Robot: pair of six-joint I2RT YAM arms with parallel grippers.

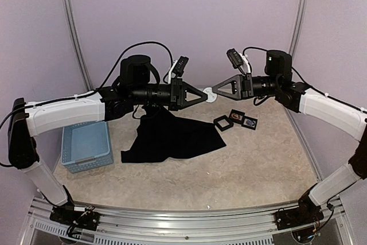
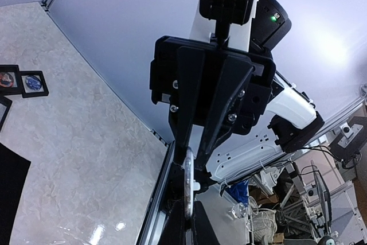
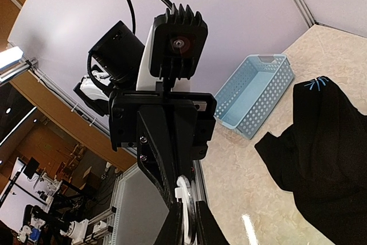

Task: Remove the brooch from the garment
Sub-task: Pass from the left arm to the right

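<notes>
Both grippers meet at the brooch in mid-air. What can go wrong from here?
1. The brooch is small and looks pinched by the left gripper, with the right gripper not yet closed on it, above the table. A mistimed release would likely drop it, perhaps onto the garment.
2. The fingertips sit almost nose to nose, so any advance could knock them together.

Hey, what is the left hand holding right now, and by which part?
A round silvery brooch, in mid-air: the left hand pinches one edge, the right hand's fingers are around the opposite edge but not yet closed on it.
</notes>
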